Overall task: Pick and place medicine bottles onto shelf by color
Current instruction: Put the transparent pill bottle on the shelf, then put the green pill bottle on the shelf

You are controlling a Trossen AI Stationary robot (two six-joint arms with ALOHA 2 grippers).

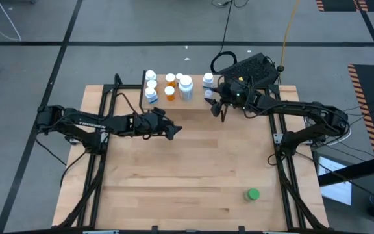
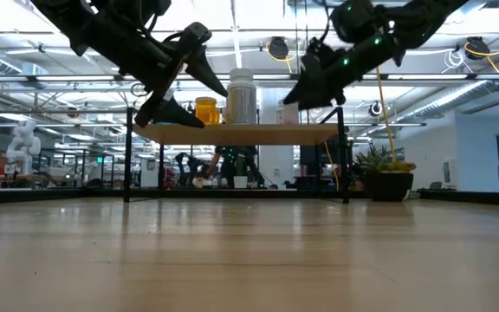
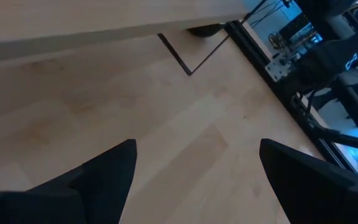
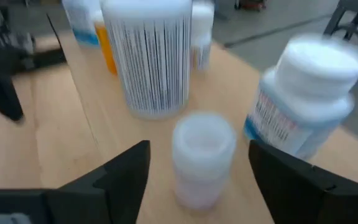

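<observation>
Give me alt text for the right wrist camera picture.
The right gripper is open around a small pale bottle standing on the shelf. A tall white bottle stands behind it; a blue-and-white bottle tilts beside it.

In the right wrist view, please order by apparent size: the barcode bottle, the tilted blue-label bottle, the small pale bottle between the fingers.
1. barcode bottle, though its top is cut off.
2. tilted blue-label bottle, close to the first; nearness makes this unsure.
3. small pale bottle, clearly smallest.

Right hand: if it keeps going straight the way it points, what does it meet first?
Likely the small white bottle between the open right hand fingers; the large white bottle stands beyond.
</observation>
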